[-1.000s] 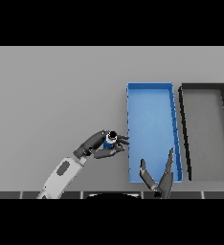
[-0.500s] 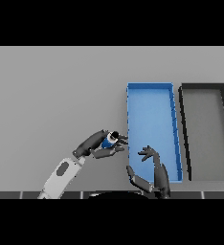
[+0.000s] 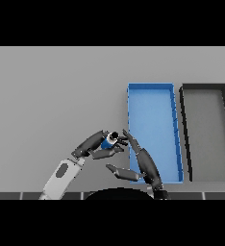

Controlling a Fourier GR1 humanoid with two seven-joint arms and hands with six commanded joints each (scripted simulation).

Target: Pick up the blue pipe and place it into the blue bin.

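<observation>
Just left of the blue bin (image 3: 153, 129), the robot's left hand (image 3: 96, 144) has its fingers and thumb curled round the blue pipe (image 3: 107, 141), a short blue piece with a dark end that pokes out from between the fingertips toward the bin's left wall. The pipe sits in that grasp near the bin's lower left corner, outside the bin and not touching it; whether it is clear of the grey table (image 3: 56, 96) cannot be told from this view. The left arm (image 3: 61, 175), white and grey, runs down and away from the bin toward the lower edge of the scene. Beside it, the right hand (image 3: 141, 161) reaches up along the bin's left wall with its fingers straight and spread, holding nothing; its fingertips come close to the pipe's dark end, and its thumb juts out to the side away from the bin. To the right of the blue bin, just beside it, stands a black bin (image 3: 206, 132) of much the same shape.
</observation>
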